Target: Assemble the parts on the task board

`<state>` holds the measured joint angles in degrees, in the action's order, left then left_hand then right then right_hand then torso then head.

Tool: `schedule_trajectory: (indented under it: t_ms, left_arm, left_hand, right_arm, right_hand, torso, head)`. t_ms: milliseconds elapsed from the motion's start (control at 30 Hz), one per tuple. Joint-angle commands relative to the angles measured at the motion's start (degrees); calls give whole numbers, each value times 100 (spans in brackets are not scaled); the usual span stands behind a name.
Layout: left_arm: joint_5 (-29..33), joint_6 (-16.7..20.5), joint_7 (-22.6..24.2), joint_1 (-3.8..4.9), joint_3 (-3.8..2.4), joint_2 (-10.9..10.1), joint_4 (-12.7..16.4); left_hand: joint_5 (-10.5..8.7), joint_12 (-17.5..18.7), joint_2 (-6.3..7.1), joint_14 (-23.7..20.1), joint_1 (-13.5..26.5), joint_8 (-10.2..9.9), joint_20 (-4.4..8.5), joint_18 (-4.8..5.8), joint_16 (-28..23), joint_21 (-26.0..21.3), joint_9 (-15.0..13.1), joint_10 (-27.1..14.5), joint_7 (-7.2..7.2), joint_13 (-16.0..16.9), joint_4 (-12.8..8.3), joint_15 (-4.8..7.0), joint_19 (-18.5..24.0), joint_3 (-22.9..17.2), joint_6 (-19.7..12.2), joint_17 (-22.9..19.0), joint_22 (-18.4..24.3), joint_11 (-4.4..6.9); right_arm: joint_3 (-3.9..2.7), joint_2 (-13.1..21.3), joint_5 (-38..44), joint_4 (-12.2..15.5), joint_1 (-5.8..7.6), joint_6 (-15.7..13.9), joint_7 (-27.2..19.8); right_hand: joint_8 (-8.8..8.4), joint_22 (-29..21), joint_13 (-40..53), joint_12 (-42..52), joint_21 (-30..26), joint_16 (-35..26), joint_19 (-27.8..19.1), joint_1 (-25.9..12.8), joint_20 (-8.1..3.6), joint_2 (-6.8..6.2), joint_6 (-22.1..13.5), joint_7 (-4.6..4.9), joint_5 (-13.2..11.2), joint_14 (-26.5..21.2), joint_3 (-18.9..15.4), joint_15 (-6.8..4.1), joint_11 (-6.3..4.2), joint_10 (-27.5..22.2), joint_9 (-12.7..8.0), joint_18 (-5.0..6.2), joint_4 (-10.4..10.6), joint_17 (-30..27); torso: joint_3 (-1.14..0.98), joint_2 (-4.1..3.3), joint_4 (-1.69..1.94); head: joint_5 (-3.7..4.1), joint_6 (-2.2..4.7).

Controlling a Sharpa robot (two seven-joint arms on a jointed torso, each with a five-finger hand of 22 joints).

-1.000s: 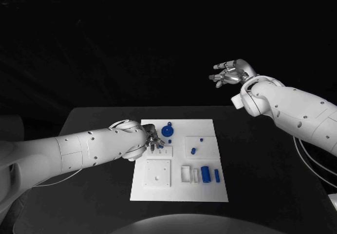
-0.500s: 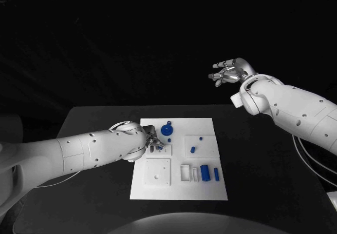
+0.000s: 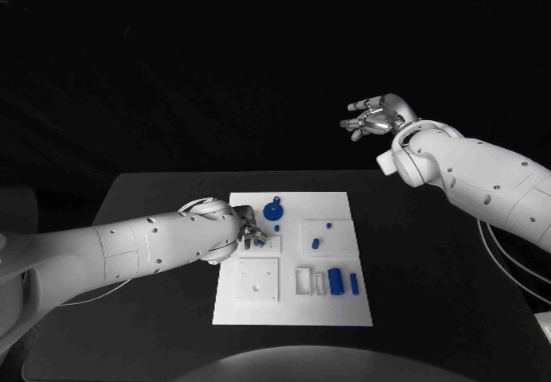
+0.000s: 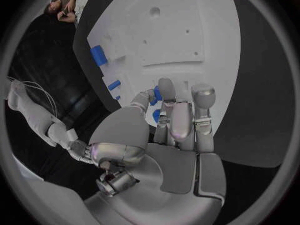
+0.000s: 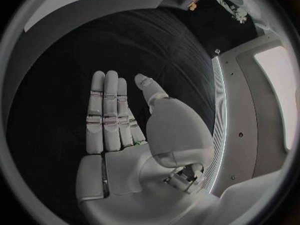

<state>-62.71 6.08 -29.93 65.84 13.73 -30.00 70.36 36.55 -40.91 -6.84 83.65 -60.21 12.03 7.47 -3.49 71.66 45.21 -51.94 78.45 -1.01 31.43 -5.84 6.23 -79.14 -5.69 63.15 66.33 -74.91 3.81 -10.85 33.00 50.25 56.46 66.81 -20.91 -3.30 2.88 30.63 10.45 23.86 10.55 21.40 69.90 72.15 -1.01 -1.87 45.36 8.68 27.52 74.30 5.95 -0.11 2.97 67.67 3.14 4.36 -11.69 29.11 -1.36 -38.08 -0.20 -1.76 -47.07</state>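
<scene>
The white task board [image 3: 293, 306] lies in the middle of the black table. My left hand [image 3: 249, 230] is low over the board's far left part, fingers pointing down at the plate [image 4: 187, 40]. A small blue part [image 4: 155, 116] sits pinched between its thumb and fingers [image 4: 181, 117]. On the board are a round blue part [image 3: 275, 212], two small blue pieces [image 3: 316, 245] on a raised square, and a blue block [image 3: 337, 282] with a slim blue piece [image 3: 355, 284] beside it. My right hand [image 3: 373, 119] hangs high beyond the table's far right, holding nothing, fingers [image 5: 105, 112] loosely curled.
A raised white square plate [image 3: 257, 280] with holes sits on the board's near left, with white slots [image 3: 306, 282] next to it. Black table [image 3: 425, 263] stretches to the right of the board. My left forearm [image 3: 138, 247] lies across the table's left side.
</scene>
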Motion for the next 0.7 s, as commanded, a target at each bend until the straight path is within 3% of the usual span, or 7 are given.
schedule_trajectory:
  t_ms: [33, 700]
  left_arm:
    - [-71, -119, 51, -9, -2, 10, -14]
    - [-215, -147, 63, -62, -3, 47, -125]
  left_hand:
    - [40, 37, 15, 42, -31, 14, -21, 103, 31, 34, -10, 33, 88, 10, -1003, -16, -31, -1043, 129, 7, -380, 0]
    - [40, 45, 16, 39, -31, 10, -24, 102, 23, 24, -11, 35, 87, 12, -1001, -19, -23, -1056, 131, -4, -375, -2]
  right_arm:
    - [-4, -13, -10, -7, 3, 55, -3]
    - [-3, -34, -10, -18, 1, 97, -8]
  right_hand:
    - [25, -14, -9, -10, 24, -22, -47, 41, -9, 21, -6, 13, 38, -16, -24, 23, 3, -40, 4, -101, 0, -8]
    - [27, -67, -12, -11, 61, -20, -74, 32, -4, 28, 16, 13, 46, -27, -36, 27, 6, -53, 5, -103, -2, -18]
  torso:
    - [0, 1, -3]
    - [0, 0, -7]
  head:
    - [7, 4]
    - [46, -1]
